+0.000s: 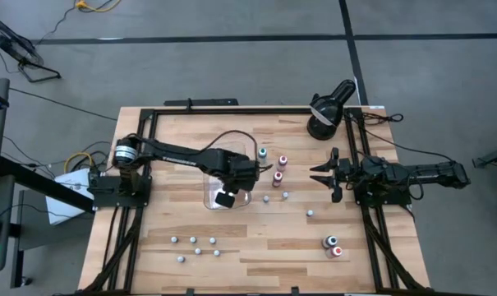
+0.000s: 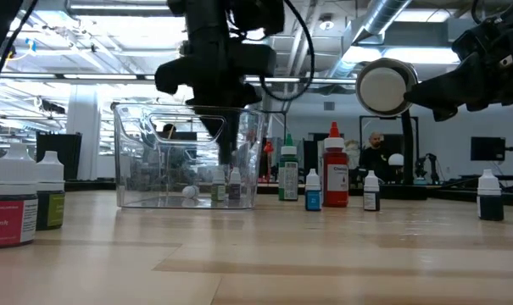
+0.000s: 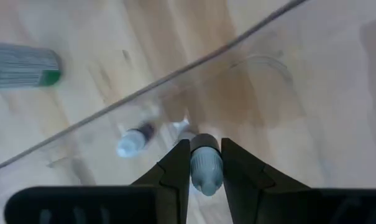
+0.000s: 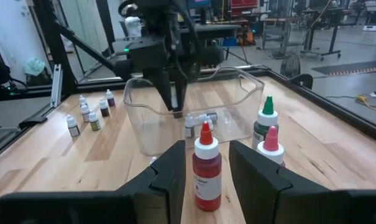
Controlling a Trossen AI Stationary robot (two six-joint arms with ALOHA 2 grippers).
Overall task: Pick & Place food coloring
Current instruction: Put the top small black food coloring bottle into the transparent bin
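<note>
The food coloring is a set of tiny bottles. One grey-white-capped bottle sits between the fingers of my left gripper, which is shut on it and points down inside the clear tray. Two or three more small bottles lie on the tray's floor. A green-capped bottle, a pink one and a red one stand on the table between the tray and my right gripper. That gripper waits open at the right, level, a little short of them. My left gripper pinches the small bottle by its two sides just below the cap, one finger on each side. The fingers come from above, pointing down. The bottle stands upright in the hold, cap toward the wrist, clear of the tray's floor.
A row of several small bottles stands near the table's near left edge, and two larger ones at the near right. Loose small bottles dot the middle. A black round lamp-like device sits at the far right corner.
</note>
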